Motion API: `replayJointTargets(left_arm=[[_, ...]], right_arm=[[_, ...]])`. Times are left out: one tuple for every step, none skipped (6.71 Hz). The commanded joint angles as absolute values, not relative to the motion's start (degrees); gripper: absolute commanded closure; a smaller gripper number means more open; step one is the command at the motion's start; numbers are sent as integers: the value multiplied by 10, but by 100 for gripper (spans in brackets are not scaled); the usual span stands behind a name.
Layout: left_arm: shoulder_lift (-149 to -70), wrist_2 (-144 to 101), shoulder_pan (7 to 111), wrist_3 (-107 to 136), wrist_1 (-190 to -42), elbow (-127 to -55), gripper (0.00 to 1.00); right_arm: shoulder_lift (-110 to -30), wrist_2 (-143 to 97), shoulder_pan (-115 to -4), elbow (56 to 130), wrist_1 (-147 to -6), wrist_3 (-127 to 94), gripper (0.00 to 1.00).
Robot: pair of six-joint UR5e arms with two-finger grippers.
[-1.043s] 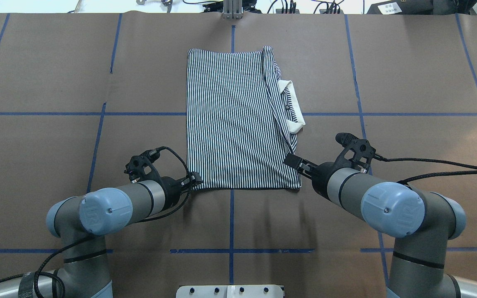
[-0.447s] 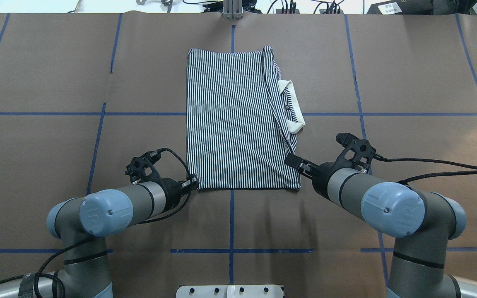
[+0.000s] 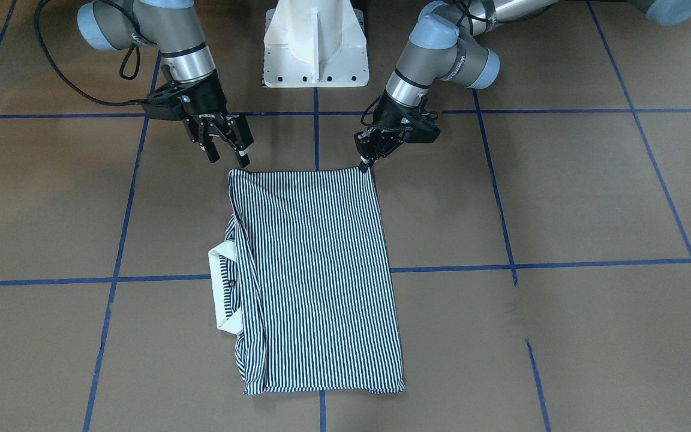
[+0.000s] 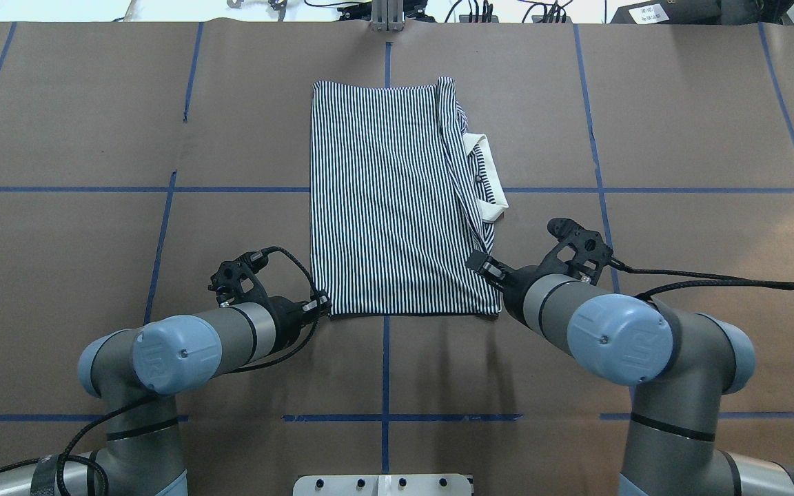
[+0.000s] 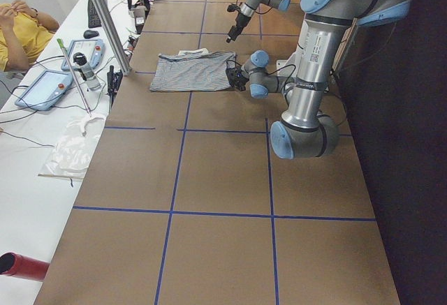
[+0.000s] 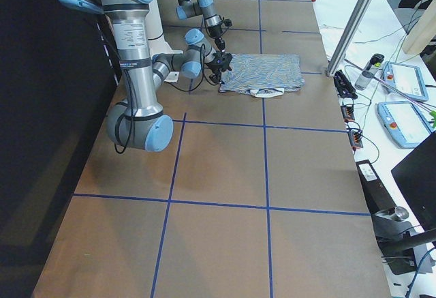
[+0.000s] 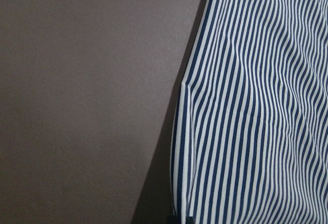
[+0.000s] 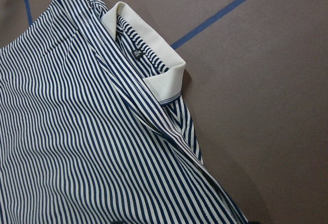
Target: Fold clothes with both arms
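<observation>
You: left gripper pinched shut on polo shirt hem corner. Your right gripper spread, empty; other hem corner just ahead, below. Shirt's long axis runs away from both across table.

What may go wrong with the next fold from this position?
The left hand looks closed on only the corner tip of the polo shirt, which may slip out.
The right hand is open, not gripping its corner; lifting now would likely skew the fold.
The cream collar sticks out sideways and may bunch.
</observation>
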State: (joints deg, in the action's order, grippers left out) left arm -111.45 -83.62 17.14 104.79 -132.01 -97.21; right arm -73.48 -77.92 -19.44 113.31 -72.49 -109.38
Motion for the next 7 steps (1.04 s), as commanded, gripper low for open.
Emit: replayJointTargets(left_arm=[[-1115, -837, 171, 1048, -1321, -972, 100], [-1115, -837, 171, 1048, -1321, -973, 100], [-1116, -837, 171, 1048, -1321, -973, 100], [-1115, -837, 171, 1048, -1321, -973, 100], [-1115, -837, 171, 1048, -1321, -973, 100], [-1115, -838, 171, 1048, -1322, -974, 100], [-1116, -838, 171, 1048, -1322, -974, 100]], right_arm=[[-673, -780, -194, 1110, -833, -1136, 22], [-670, -786, -192, 1078, -833, -1134, 21], [-664, -804, -191, 1056, -838, -1134, 21], [-630, -810, -191, 1037, -887, -1134, 21], [-616, -818, -191, 1031, -909, -1134, 21], [-609, -818, -190, 1014, -910, -1135, 21], [-598, -818, -190, 991, -909, -1135, 21]])
